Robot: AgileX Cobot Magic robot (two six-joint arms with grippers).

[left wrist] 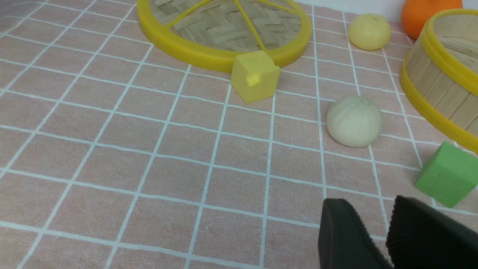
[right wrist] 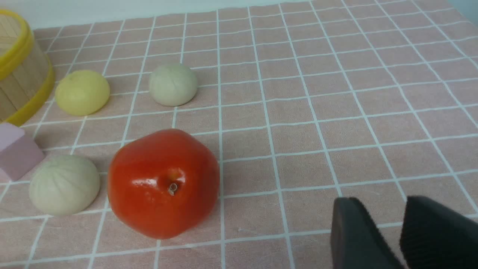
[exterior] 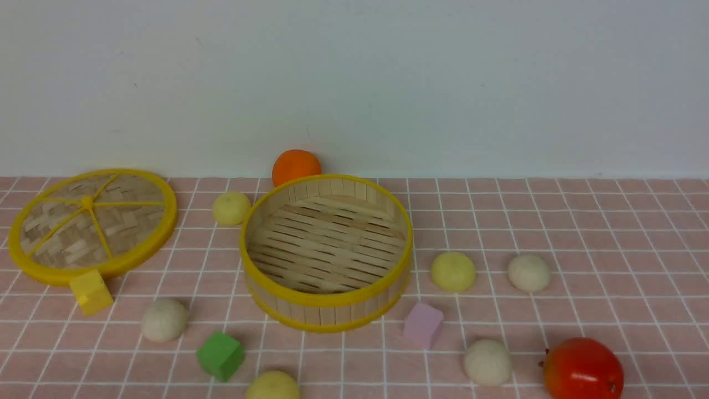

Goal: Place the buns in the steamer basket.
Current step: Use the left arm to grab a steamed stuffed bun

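The steamer basket (exterior: 327, 302) stands empty at the table's middle. Three pale yellow buns lie around it: one close by it at back left, one to its right (exterior: 453, 271), one at the front edge (exterior: 272, 386). Three off-white buns lie at front left (exterior: 164, 320), right (exterior: 529, 272) and front right (exterior: 488, 362). Neither gripper shows in the front view. My left gripper (left wrist: 371, 209) is open and empty, low over the cloth short of an off-white bun (left wrist: 354, 121). My right gripper (right wrist: 377, 209) is open and empty, beside the red fruit (right wrist: 164, 183).
The flat woven lid (exterior: 141, 252) lies at far left, a yellow cube (exterior: 91, 292) against it. A green cube (exterior: 220, 354) and a pink cube (exterior: 423, 324) sit in front of the basket. An orange (exterior: 296, 165) is behind it. The red fruit (exterior: 582, 368) is at front right.
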